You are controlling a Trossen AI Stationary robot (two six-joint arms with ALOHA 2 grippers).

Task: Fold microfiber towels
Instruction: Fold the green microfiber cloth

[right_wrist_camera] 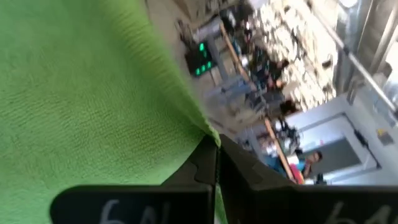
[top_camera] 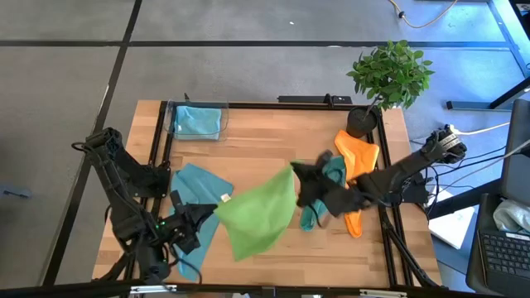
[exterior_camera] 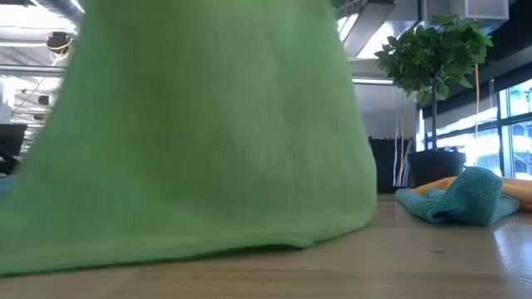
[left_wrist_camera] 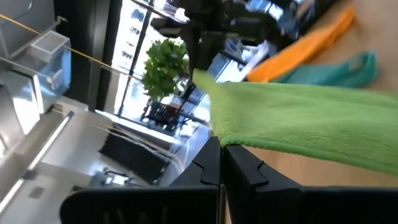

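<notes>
We see the lime green towel [top_camera: 258,213] stretched above the middle of the surface [top_camera: 265,141], the left hand [top_camera: 217,209] clamped on one corner and the right hand [top_camera: 295,170] clamped on the opposite one. The teal towel [top_camera: 331,178] and orange towel [top_camera: 358,157] lie bunched together beside the right arm.

From up top I get even, soft light on the table [top_camera: 273,145] with faint shadows. My low camera is filled by the blurred green towel [exterior_camera: 208,133]; windows [exterior_camera: 499,124] behind glare bright. Both wrist feeds smear, backgrounds out of focus.
</notes>
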